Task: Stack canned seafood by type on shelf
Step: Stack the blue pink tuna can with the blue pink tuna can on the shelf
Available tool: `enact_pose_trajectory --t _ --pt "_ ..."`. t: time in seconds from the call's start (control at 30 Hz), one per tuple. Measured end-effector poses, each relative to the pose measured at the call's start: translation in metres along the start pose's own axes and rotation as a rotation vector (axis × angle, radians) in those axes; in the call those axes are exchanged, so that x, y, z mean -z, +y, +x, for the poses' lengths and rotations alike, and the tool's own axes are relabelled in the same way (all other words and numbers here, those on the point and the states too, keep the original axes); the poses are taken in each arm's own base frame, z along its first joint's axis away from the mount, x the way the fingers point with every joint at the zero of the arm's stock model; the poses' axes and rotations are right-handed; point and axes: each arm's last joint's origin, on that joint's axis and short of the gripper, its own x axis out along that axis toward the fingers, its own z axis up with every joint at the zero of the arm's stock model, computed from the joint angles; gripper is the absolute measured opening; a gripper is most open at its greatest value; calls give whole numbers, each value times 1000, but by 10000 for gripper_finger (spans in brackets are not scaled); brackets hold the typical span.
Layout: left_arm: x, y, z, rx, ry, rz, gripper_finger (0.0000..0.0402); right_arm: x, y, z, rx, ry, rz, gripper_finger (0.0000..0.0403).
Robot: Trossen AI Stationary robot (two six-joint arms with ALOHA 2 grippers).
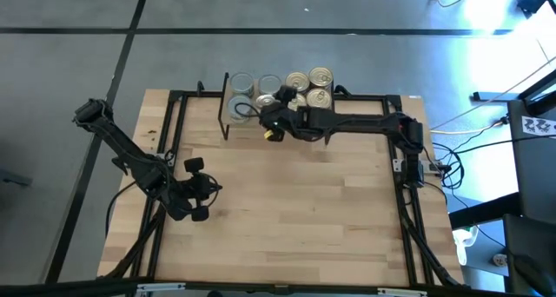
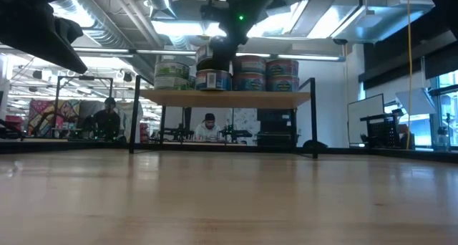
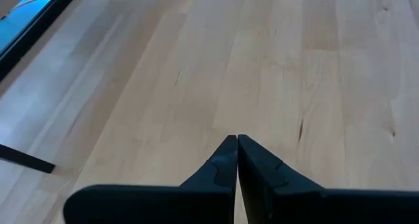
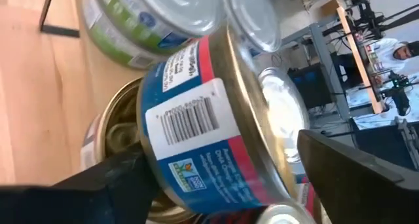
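Item: short round metal tin with blue-and-red label, top centre of the high view, on the light-wood shelf. Your right gripper fingers clasp it. Rigid, likely slippery; hold its sides. Left gripper, lower left over the bench, fingers together.

The wooden tabletop is pale butcher-block, its planks running lengthwise, and a black metal frame runs along its far edge and down both sides. The table stands on a grey floor crossed by dark seam lines. Off the table's right edge, loose cables trail across the floor, and a dark stand with printed marker sheets sits beyond them. Looking level across the table into the room behind, a person in dark clothes sits at the left and another person sits lower down, seen beyond the far edge. Bright ceiling lights and ducts hang overhead.
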Motion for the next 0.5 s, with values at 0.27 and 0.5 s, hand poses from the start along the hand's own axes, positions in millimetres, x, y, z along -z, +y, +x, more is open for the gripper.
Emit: enact_pose_trajectory --t 0.27,0.5 --pt "0 0 0 0 0 1 8 3 -9 5 -45 14 33 344" --pt "0 0 0 -2 2 3 8 4 -3 2 -98 18 55 344"
